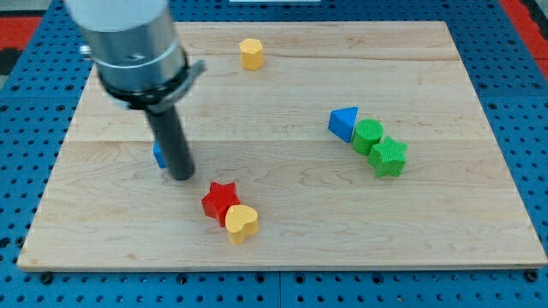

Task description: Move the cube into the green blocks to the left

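Jaws: my arm carries no jaws, only a straight dark rod under a grey metal cylinder (128, 43), so there is no spread or pinch to tell.
My tip (181, 177): it rests on the desk at the view's left, just above and left of the red star.
Blue block (157, 155): a small sliver of it peeks out from behind the rod on the rod's left side; I take it for the cube, but too little shows to make out the shape. It touches or nearly touches the rod, and I cannot tell which.
Red star (220, 200): below and right of my tip, close to it but apart.
Yellow heart (241, 222): pressed against the red star's lower right.
Yellow block (251, 53): alone near the view's top, well apart from everything else; it looks many-sided.
Blue triangle (343, 122): at the view's right, touching the green round block.
Green round block (369, 135): between the blue triangle and the green star, touching both.
Green star (388, 156): the lower right end of that row, well apart from the blue block by my rod.
Desk (282, 248): pale wooden planks with the grain running left to right.
Surround (26, 60): blue perforated board around the desk, with red at the view's top corners.
Writing: I can read none.
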Motion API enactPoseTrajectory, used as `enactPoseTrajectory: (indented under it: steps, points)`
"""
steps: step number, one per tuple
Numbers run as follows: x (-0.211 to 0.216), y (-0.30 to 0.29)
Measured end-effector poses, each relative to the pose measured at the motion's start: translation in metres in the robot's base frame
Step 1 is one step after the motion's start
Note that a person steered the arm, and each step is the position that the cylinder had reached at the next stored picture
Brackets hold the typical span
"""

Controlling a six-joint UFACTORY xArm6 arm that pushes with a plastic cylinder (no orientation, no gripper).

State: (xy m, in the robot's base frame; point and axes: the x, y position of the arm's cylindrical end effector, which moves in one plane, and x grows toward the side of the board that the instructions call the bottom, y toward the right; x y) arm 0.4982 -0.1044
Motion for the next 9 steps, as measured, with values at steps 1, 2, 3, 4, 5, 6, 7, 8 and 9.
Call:
enactPoseTrajectory:
  steps: [1,2,3,4,5,6,7,8,9]
  points:
    - [0.000,0.016]
    - [0.000,0.019]
    - [0.000,0.019]
    - [0.000,0.019]
    - [-0.002,0.040]
    - [-0.002,0.058]
    - [-0.007,0.007]
    - [-0.018,-0.060]
    - [-0.033,-0.126]
